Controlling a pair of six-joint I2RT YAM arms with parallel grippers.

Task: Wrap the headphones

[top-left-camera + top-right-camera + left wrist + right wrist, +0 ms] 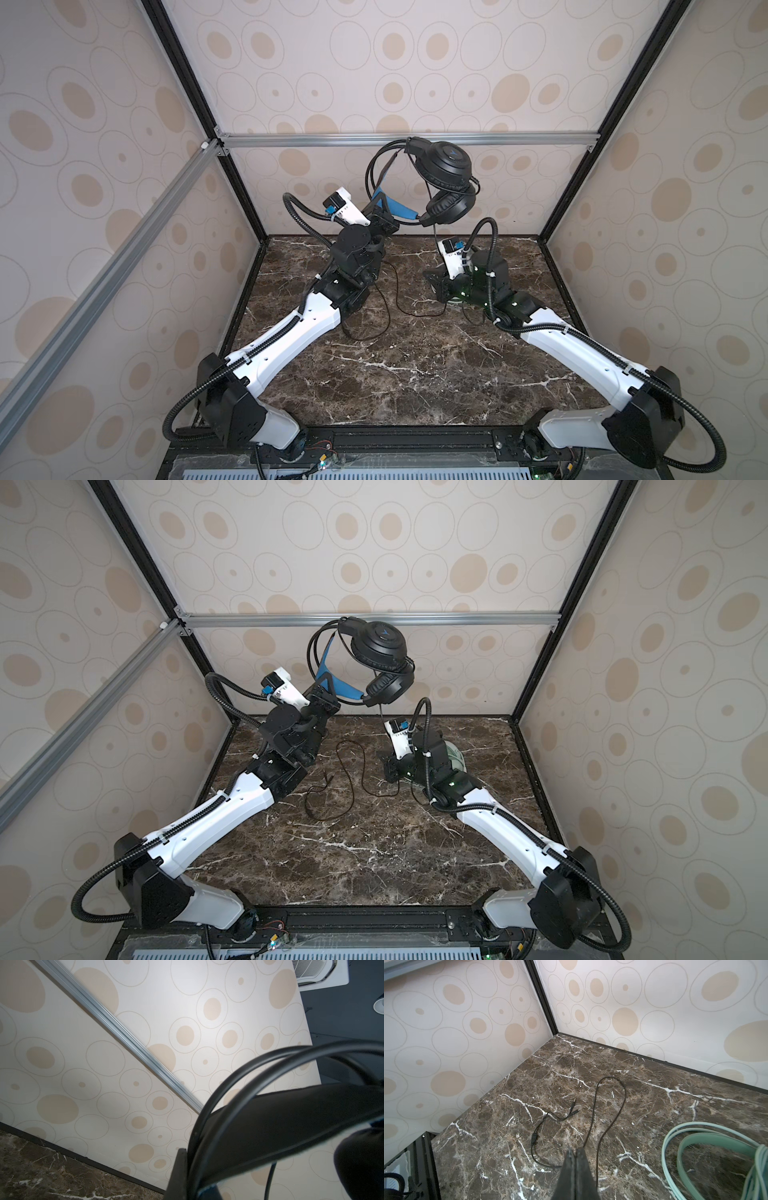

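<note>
A: Where do the top views sit?
B: High above the arm bases, facing down toward the back wall (395, 75). Both take in the whole marble tabletop (415, 374).
A: And the wrists?
B: The left wrist camera tilts up at wall and ceiling vent (311, 970), close against the black headset (291, 1126) that both top views show. The right wrist camera looks down past the right gripper (574, 1151), low over the tabletop corner. Its thin black cord (625, 1096) shows from above too.

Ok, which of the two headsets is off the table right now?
The black over-ear headset with the blue inner headband: the left gripper holds it up by that band. The mint-green headset lies on the brown marble table.
</note>
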